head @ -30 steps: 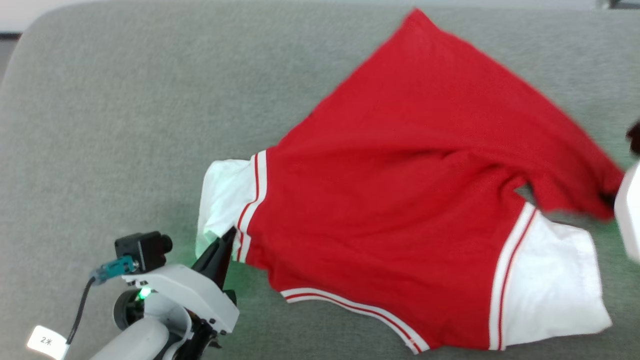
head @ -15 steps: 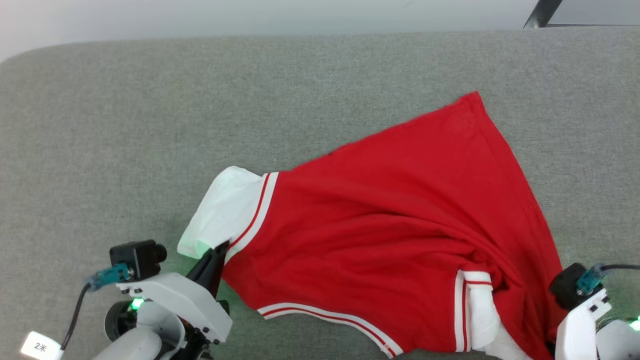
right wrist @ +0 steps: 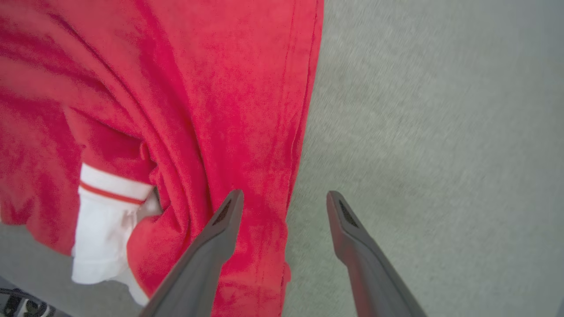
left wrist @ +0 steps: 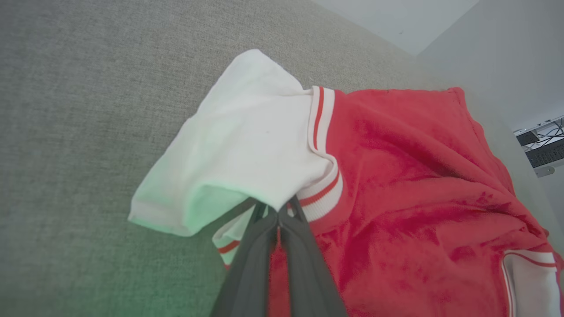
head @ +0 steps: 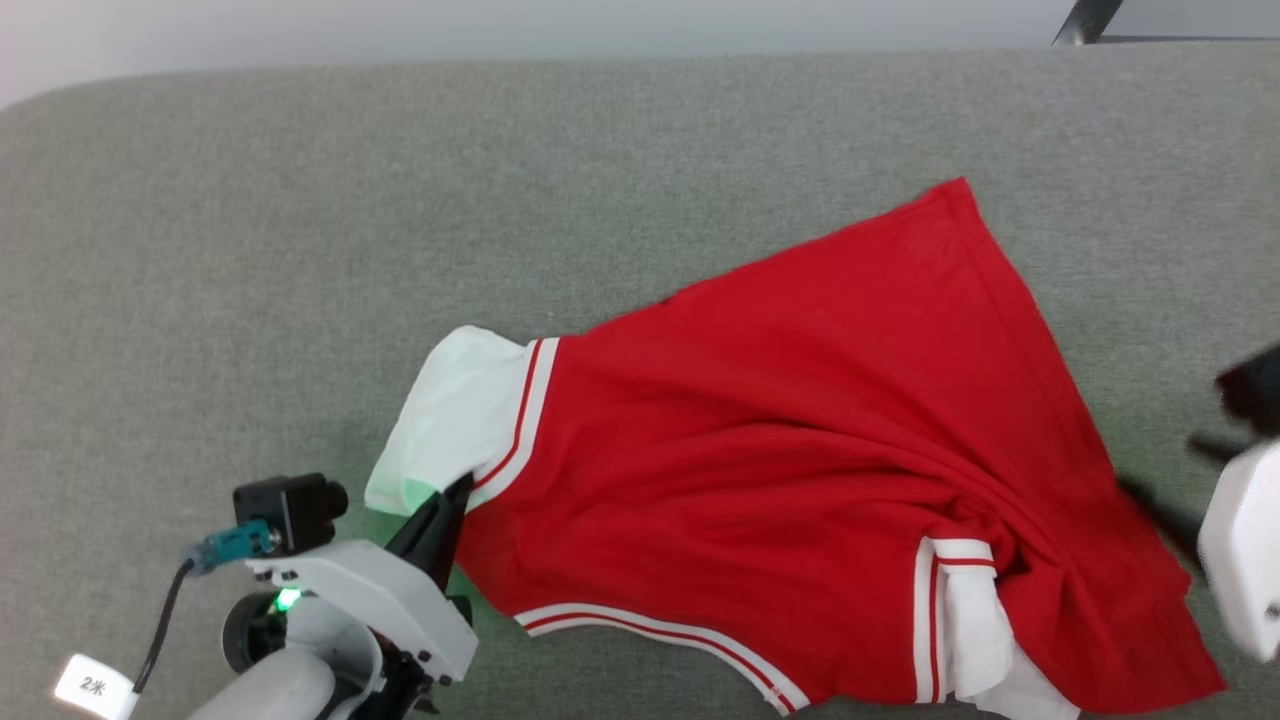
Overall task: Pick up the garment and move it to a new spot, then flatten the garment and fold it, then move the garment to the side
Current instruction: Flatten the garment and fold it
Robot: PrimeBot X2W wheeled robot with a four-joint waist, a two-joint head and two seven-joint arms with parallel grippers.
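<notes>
The garment (head: 780,450) is a red shirt with white sleeves, lying spread and rumpled on the grey fabric surface (head: 300,250). My left gripper (head: 455,495) is shut on it at the striped seam of the near white sleeve. In the left wrist view the two fingers of the left gripper (left wrist: 278,215) press together on the garment (left wrist: 396,176), under the sleeve's edge. My right gripper (head: 1185,490) is blurred, just off the shirt's right edge. In the right wrist view the right gripper (right wrist: 284,196) is open above the hem of the garment (right wrist: 198,88), holding nothing.
The grey surface runs far to the left and back, ending in a rounded far edge by a pale wall. A dark metal leg (head: 1085,20) shows at the top right. A shelf with cables (left wrist: 542,145) stands beyond the surface.
The right gripper has opened and let go of the garment's right corner, then drawn away up and to the right. The corner now lies flat. The left gripper keeps its hold.
</notes>
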